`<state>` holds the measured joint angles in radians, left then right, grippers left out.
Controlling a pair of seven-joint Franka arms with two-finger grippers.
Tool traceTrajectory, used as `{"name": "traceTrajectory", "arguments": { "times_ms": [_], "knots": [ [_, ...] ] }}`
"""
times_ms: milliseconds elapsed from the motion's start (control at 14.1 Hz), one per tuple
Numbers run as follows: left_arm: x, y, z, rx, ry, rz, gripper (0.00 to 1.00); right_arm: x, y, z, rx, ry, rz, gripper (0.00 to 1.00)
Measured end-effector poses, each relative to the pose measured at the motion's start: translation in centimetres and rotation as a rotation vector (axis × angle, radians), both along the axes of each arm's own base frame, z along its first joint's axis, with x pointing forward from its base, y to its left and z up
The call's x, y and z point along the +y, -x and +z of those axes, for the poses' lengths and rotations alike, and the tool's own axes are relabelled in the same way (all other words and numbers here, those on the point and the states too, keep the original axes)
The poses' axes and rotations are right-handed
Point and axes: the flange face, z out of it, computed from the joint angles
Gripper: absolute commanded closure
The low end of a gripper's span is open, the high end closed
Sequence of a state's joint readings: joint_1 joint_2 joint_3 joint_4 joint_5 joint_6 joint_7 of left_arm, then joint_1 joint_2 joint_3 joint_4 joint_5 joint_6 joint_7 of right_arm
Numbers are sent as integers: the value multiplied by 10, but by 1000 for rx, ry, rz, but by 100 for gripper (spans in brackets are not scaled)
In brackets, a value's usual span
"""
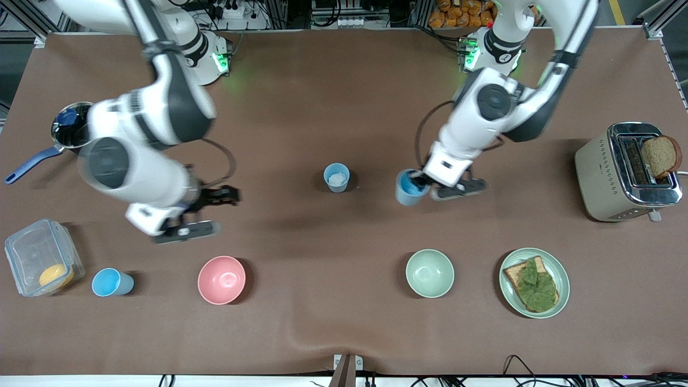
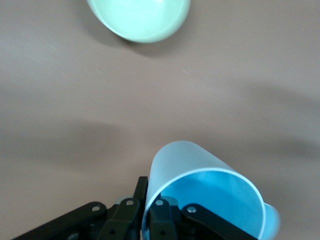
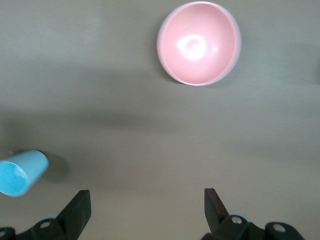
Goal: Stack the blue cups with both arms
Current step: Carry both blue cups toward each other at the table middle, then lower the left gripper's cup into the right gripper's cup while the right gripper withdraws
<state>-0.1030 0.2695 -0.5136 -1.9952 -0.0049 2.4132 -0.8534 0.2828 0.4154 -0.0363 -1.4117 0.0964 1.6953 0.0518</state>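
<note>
Three light-blue cups show. One cup stands at the middle of the table. My left gripper is shut on the rim of a second cup, one finger inside and one outside, beside the middle cup toward the left arm's end. In the left wrist view this gripper pinches the cup's wall. The third cup sits near the front edge at the right arm's end and the middle cup shows in the right wrist view. My right gripper is open and empty over bare table.
A pink bowl and a pale green bowl sit near the front. A plate with toast, a toaster, a clear container and a pot stand around the edges.
</note>
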Motion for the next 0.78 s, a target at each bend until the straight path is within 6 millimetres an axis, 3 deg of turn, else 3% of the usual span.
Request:
{"name": "traceTrajectory", "arguments": {
  "times_ms": [213, 426, 569, 782],
  "knots": [
    [-72, 30, -3, 21, 19, 10, 100, -66, -3, 17, 15, -19, 57, 0],
    [-120, 51, -25, 43, -3, 34, 100, -120, -3, 32, 11, -38, 88, 0],
    [-137, 55, -43, 53, -23, 34, 100, -137, 7, 51, 8, -43, 90, 0],
    [-144, 54, -55, 66, -25, 28, 100, -140, 42, 69, 8, -19, 101, 0]
  ]
}}
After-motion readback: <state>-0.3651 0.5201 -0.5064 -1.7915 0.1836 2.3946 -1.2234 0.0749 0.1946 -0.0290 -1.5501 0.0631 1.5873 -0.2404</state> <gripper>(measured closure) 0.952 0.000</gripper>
